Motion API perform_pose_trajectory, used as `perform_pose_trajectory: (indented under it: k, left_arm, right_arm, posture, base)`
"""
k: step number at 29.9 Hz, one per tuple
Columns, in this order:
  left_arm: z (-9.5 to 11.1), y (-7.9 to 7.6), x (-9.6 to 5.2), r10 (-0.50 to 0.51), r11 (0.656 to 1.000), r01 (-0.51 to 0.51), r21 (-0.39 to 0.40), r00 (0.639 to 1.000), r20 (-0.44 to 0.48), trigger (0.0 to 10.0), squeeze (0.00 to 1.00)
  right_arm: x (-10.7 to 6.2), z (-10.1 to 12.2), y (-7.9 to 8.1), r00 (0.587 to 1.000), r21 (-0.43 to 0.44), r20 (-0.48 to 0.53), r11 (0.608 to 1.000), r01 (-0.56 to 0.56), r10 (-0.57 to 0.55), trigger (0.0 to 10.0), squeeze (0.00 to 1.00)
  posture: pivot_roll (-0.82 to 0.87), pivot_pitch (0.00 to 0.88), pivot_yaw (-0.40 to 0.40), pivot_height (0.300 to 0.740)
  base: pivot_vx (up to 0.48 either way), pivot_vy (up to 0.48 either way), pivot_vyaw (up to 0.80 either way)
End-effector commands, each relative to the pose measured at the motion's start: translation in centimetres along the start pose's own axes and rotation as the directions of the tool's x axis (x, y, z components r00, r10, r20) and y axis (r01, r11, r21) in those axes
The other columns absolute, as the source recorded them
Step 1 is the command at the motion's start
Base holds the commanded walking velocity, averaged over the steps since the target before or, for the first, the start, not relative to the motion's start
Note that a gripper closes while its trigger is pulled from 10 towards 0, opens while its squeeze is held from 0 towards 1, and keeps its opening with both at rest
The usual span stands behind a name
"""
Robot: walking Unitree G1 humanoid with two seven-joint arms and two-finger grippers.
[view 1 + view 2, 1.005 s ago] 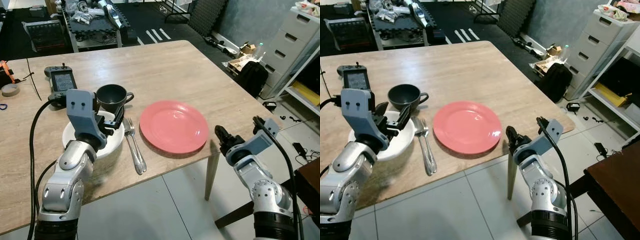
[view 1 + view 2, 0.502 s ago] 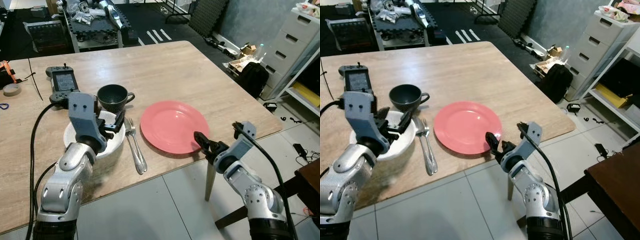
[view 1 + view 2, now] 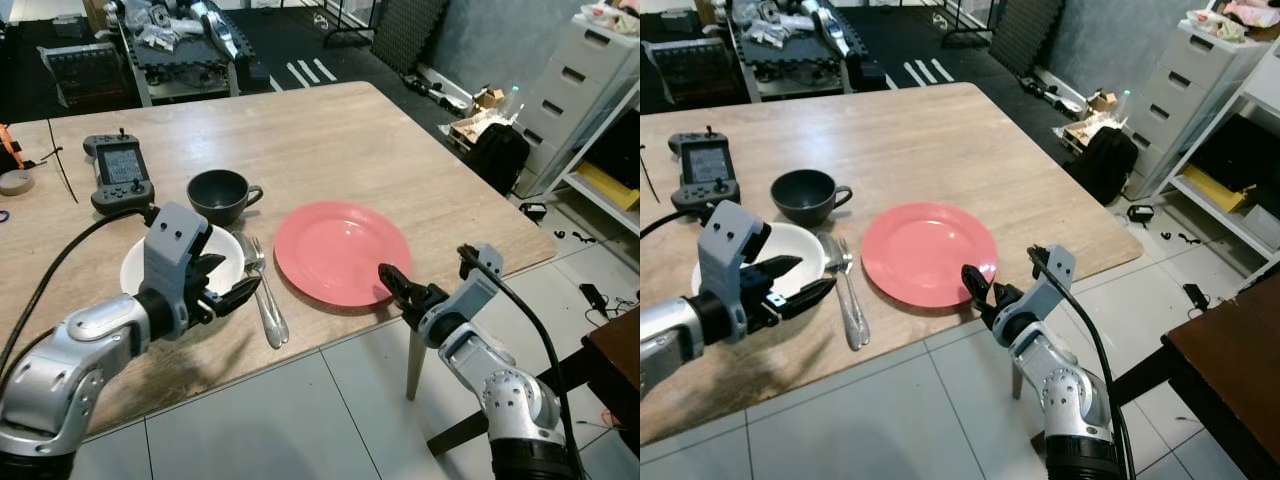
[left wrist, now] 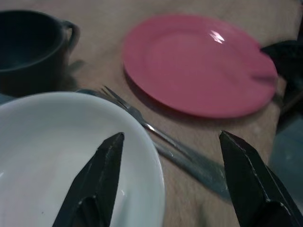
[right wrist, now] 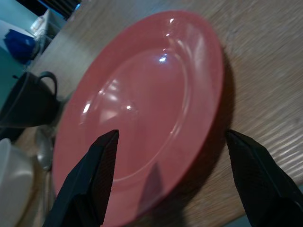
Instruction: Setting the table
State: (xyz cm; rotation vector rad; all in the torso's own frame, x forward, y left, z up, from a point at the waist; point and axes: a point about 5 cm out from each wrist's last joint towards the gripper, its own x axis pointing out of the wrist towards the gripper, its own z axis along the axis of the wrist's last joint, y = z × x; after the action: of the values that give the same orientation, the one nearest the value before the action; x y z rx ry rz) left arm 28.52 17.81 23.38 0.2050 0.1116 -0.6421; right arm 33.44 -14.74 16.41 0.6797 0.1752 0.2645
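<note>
The table (image 3: 330, 130) is pale tan wood with a fine streaked grain. On it lies a plain coral-red plate (image 3: 342, 250) with a glossy sheen and small white highlights. The bowl (image 3: 228, 262) is plain white. The cup (image 3: 220, 195) is dark charcoal, nearly black, matte. The fork (image 3: 262, 298) and spoon (image 3: 274, 318) are bright silver metal. The handheld controller (image 3: 118, 172) is dark grey with a lighter grey screen. The left gripper (image 3: 232, 288) has black fingers on a blue-grey wrist block, and its arm is silver. The right gripper (image 3: 398, 290) is black too, on the same blue-grey and silver. The floor (image 3: 290, 430) is light grey tile with thin darker joints.
</note>
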Motion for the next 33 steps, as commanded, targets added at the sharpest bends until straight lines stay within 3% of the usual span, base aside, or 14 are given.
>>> perform_pose_trajectory:
  k: [1, 11, 17, 18, 19, 20, 21, 26, 33]
  left_arm:
    - [0.0, -0.8, -0.3, -0.076, 0.997, 0.076, 0.018, 0.997, -0.021, 10.0, 0.0]
    - [0.1, -1.0, 0.0, -0.095, 0.994, 0.097, 0.051, 0.995, -0.04, 10.0, 0.0]
    - [0.5, -1.0, 0.3, -0.069, 0.997, 0.069, 0.034, 0.998, -0.006, 10.0, 0.0]
    - [0.5, -1.1, 0.4, -0.068, 0.997, 0.067, 0.03, 0.998, 0.0, 10.0, 0.0]
    - [0.5, -1.1, 0.4, -0.067, 0.997, 0.067, 0.026, 0.998, 0.003, 10.0, 0.0]
    - [0.5, -1.2, 0.4, -0.066, 0.998, 0.066, 0.023, 0.998, 0.005, 10.0, 0.0]
    - [0.5, -1.2, 0.4, -0.065, 0.998, 0.065, 0.021, 0.998, 0.007, 10.0, 0.0]
    - [0.5, -1.2, 0.4, -0.041, 0.999, 0.041, 0.006, 0.999, 0.019, 10.0, 0.0]
    - [0.4, -1.3, 0.7, -0.024, 1.0, 0.024, -0.001, 0.999, 0.026, 10.0, 0.0]
  right_arm:
    - [-0.2, -2.3, -0.3, 0.994, 0.025, -0.106, 0.999, 0.021, -0.018, 10.0, 0.0]
    - [0.7, -6.3, 1.9, 0.972, 0.059, -0.236, 0.998, -0.002, 0.016, 10.0, 0.0]
    - [2.0, -8.4, 1.9, 0.953, 0.033, -0.282, 0.991, 0.127, -0.113, 10.0, 0.0]
    - [2.2, -8.9, 1.3, 0.94, 0.016, -0.288, 0.981, 0.195, -0.182, 9.6, 0.0]
    - [2.3, -9.0, 0.8, 0.93, -0.001, -0.289, 0.971, 0.239, -0.229, 4.7, 0.0]
    - [2.3, -9.1, 0.6, 0.922, -0.012, -0.289, 0.964, 0.266, -0.258, 4.7, 0.0]
    - [2.3, -9.1, 0.2, 0.912, -0.029, -0.284, 0.954, 0.299, -0.294, 0.2, 0.0]
    - [2.1, -8.1, -1.7, 0.886, -0.063, -0.223, 0.913, 0.404, -0.407, 0.0, 0.0]
    - [1.9, -6.3, -2.4, 0.908, -0.034, -0.142, 0.919, 0.393, -0.393, 0.0, 0.0]
  posture:
    - [0.07, 0.183, -0.002, 0.74]
    - [0.08, 0.186, -0.004, 0.74]
    - [0.08, 0.187, -0.002, 0.74]
    - [0.09, 0.185, -0.002, 0.74]
    - [0.08, 0.185, -0.003, 0.74]
    - [0.08, 0.185, -0.003, 0.74]
    - [0.09, 0.183, -0.003, 0.74]
    - [0.08, 0.183, -0.007, 0.74]
    - [0.08, 0.181, -0.006, 0.74]
  base:
    - [0.0, 0.0, 0.0]
    - [0.0, 0.0, 0.0]
    - [0.0, 0.0, 0.0]
    - [0.0, 0.0, 0.0]
    - [0.0, 0.0, 0.0]
    - [0.0, 0.0, 0.0]
    - [0.0, 0.0, 0.0]
    - [0.0, 0.0, 0.0]
    - [0.0, 0.0, 0.0]
